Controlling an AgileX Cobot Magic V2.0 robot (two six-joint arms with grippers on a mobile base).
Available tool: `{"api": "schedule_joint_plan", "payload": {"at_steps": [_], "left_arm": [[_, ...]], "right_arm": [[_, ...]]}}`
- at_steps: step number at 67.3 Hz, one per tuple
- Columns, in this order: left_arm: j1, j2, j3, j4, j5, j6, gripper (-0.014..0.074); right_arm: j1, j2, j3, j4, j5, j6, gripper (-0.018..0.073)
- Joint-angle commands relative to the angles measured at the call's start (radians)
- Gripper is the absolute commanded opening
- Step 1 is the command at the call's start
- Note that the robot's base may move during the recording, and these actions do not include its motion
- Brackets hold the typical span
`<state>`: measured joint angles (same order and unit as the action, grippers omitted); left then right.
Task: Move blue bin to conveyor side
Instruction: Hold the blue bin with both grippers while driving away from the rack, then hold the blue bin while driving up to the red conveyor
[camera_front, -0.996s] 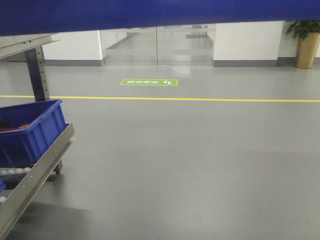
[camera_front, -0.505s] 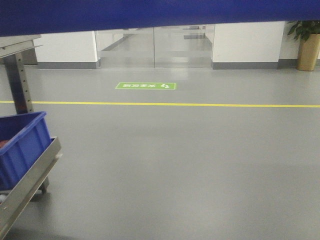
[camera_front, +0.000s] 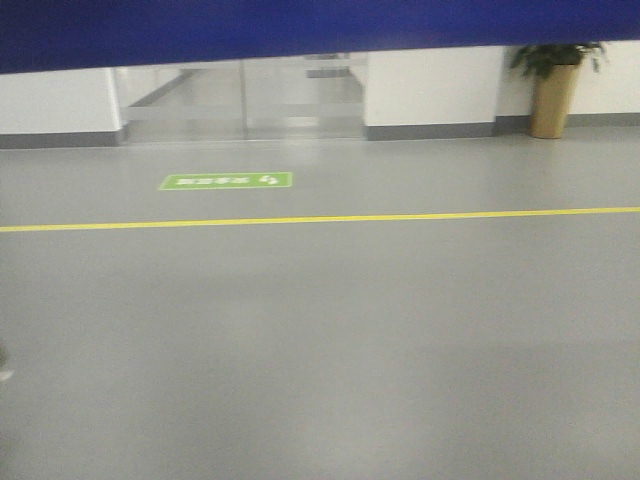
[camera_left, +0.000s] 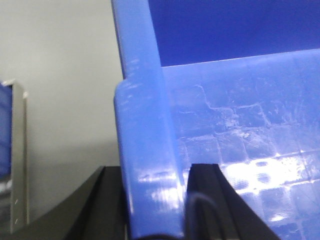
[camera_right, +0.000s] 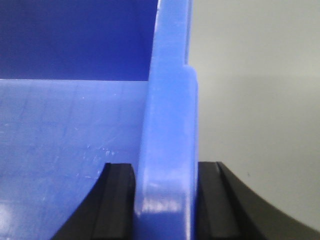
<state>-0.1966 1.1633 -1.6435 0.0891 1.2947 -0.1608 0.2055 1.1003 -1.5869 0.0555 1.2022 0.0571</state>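
The blue bin (camera_front: 320, 30) is held up in front of me; its wall fills the top strip of the front view. In the left wrist view my left gripper (camera_left: 157, 172) is shut on the bin's thick left rim (camera_left: 145, 125), one black finger (camera_left: 112, 200) outside the wall and the other inside. In the right wrist view my right gripper (camera_right: 166, 170) is shut on the right rim (camera_right: 170, 115) in the same way. The bin's glossy inside floor (camera_left: 250, 150) shows between both grips. The conveyor side is out of view.
Grey floor stretches ahead, crossed by a yellow line (camera_front: 320, 219) and bearing a green floor sign (camera_front: 226, 181). Glass doors (camera_front: 240, 95) and a potted plant (camera_front: 553, 90) stand at the far wall. A steel rail (camera_left: 17, 160) shows at the left wrist view's left edge.
The front view has swung to the right: the steel rack with another blue bin slid off the left edge, and the plant, sign and doors shifted left. The held bin stays across the top.
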Motion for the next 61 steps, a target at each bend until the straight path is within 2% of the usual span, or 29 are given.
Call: {"api": "schedule_joint_plan", "payload": {"at_steps": [1,32,61], "left_arm": [[-0.006,-0.020,-0.017,0.015,-0.074,0.018,-0.0008],[-0.006,-0.020,-0.017,0.015,-0.074,0.018,-0.0008],[-0.006,-0.020,-0.017,0.085,-0.074,0.018,-0.0008]], "right_arm": [[-0.002,-0.017,-0.015,-0.043,-0.119,-0.013,-0.0071],[-0.002,-0.017,-0.015,-0.043,-0.119,-0.013,-0.0071],[-0.002,-0.017,-0.015,-0.043,-0.121,-0.013,-0.0071]]}}
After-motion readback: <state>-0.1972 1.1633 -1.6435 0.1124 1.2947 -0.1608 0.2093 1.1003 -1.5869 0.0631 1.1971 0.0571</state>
